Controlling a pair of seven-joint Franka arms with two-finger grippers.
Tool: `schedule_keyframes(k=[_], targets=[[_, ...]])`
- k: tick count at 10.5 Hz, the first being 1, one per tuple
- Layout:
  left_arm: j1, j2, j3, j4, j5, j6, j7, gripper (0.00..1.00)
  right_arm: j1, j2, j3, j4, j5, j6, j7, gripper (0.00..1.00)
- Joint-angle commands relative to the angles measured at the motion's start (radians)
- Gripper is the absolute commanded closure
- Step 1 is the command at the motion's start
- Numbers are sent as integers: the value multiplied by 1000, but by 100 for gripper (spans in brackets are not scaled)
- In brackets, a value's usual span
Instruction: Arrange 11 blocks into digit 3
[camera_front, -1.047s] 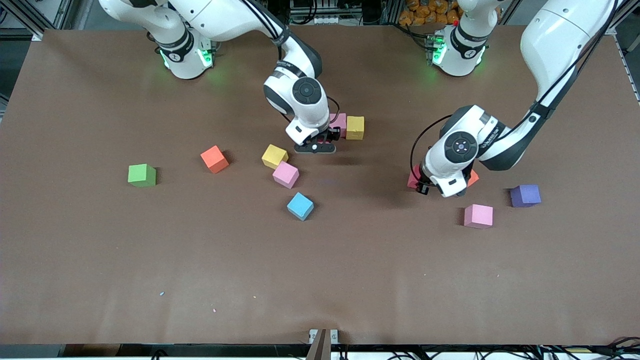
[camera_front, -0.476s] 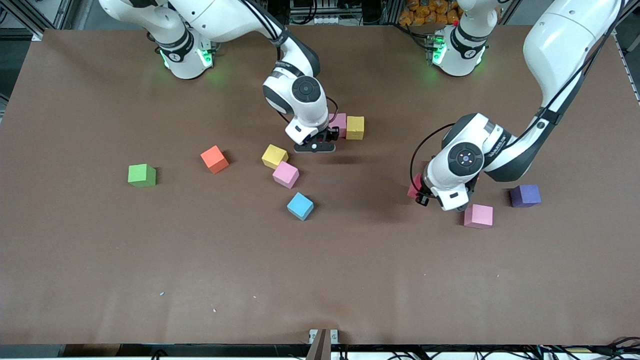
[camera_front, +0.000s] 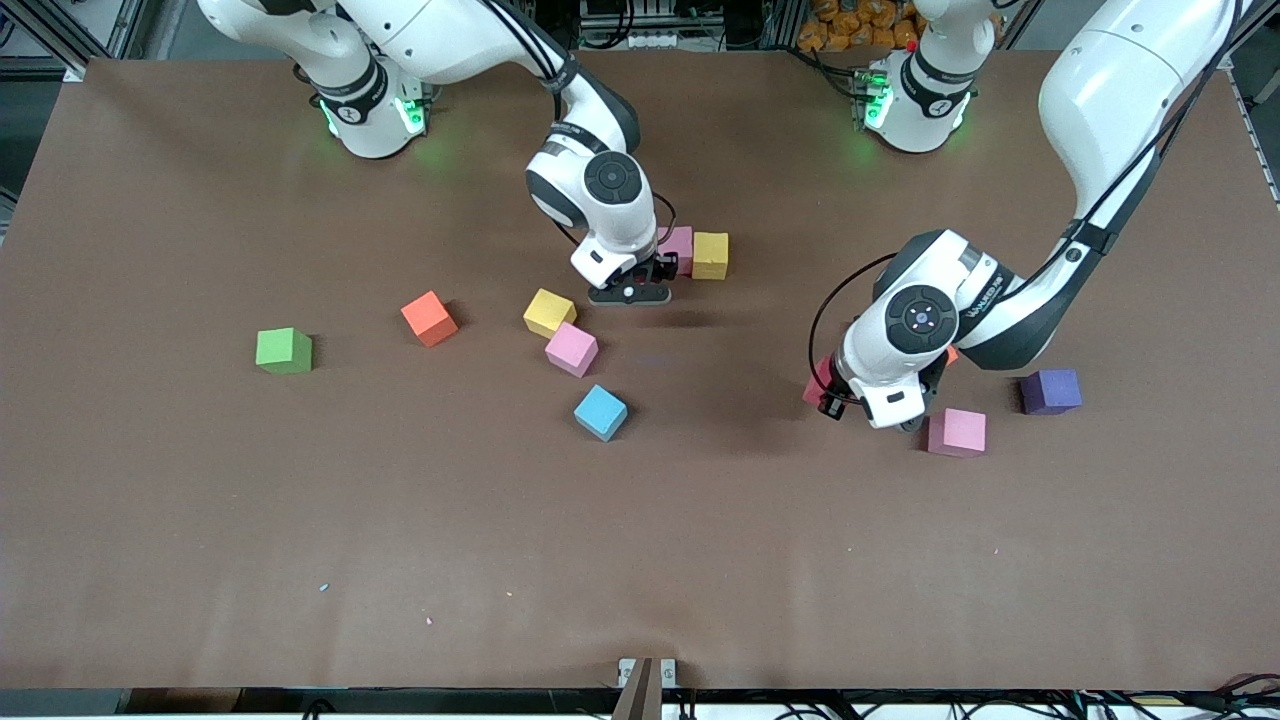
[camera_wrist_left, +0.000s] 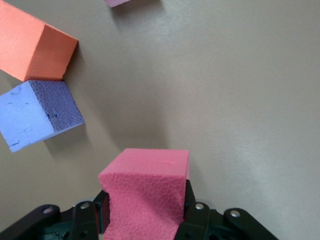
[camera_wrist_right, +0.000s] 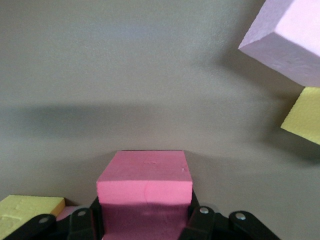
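green cube (camera_front: 283, 350), pink cube (camera_front: 957, 432), purple cube (camera_front: 1050, 391)

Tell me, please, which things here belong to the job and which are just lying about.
Job: red block in the left gripper, by a pale pink block; bright pink block in the right gripper, by the yellow block; other loose blocks.
Lying about: green cube.

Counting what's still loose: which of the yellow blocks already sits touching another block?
The yellow block farther from the front camera, flush beside a pink block; the other yellow block also touches a pink one.
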Motion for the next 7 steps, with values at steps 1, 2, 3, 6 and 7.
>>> schedule_keyframes(k=[1, 2, 3, 6, 7], targets=[[-9, -1, -4, 40, 21, -30, 14, 100, 6, -3, 1, -3, -24, 10, 34, 14], [-20, -1, -4, 52, 20, -30, 14, 100, 3, -3, 1, -3, -24, 8, 34, 5], [-27, -1, -3, 55, 19, -30, 14, 100, 1, -4, 1, -1, -24, 8, 34, 0], [-38, 3, -3, 58, 18, -30, 46, 100, -8, -22, 4, 13, -23, -6, 24, 0], [-38, 5, -3, 58, 18, -30, 46, 100, -10, -53, 4, 20, -22, -27, 14, 0]])
